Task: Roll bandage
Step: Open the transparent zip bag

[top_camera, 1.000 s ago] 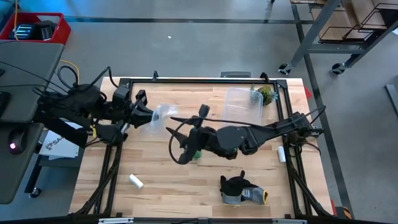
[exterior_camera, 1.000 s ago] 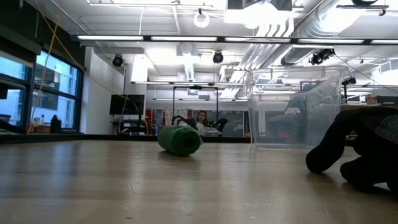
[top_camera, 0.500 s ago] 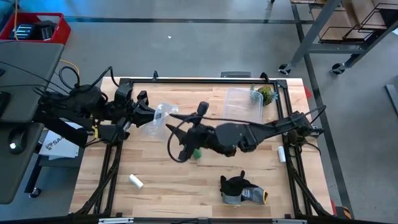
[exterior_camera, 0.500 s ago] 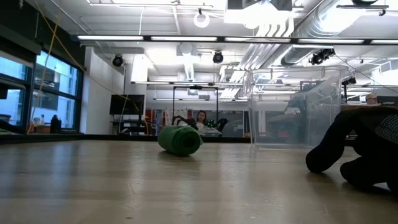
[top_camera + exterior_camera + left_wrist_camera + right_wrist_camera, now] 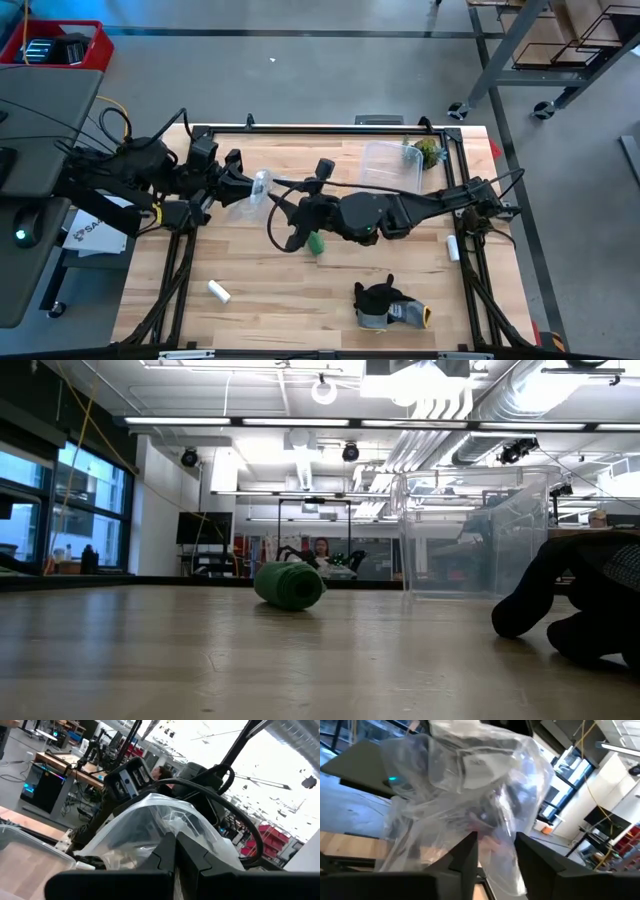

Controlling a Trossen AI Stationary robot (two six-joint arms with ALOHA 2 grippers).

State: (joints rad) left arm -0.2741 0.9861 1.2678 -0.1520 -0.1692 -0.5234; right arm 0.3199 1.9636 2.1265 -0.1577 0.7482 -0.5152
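Note:
The bandage (image 5: 316, 243) is a compact green roll lying on its side on the wooden table, also in the low view (image 5: 290, 586); no gripper touches it. Above the table's left half my left gripper (image 5: 243, 186) is shut on a clear plastic bag (image 5: 258, 187). My right gripper (image 5: 277, 203) reaches in from the right, just beyond the bag and above the bandage. It is open, with the bag's lower part (image 5: 495, 837) hanging between its fingers (image 5: 468, 851). My left gripper pinches the clear bag at a crumpled part (image 5: 167, 826) between its two shut fingers, coming roughly level from the table's left. The bag billows beyond the fingertips, lifted clear of the table. My right gripper's fingers stand on either side of the bag's plastic; whether they touch it I cannot tell.
A clear plastic container (image 5: 391, 166) stands at the far middle, with a small green plant-like thing (image 5: 428, 152) beside it. A dark grey glove (image 5: 386, 305) lies near the front edge. Small white cylinders lie at the front left (image 5: 219, 291) and the right edge (image 5: 452, 247).
My right gripper has edged toward the table's far left, closer to the bag held by my left gripper. The bag has turned a little and looks narrower from above. The bandage has stayed where it was.

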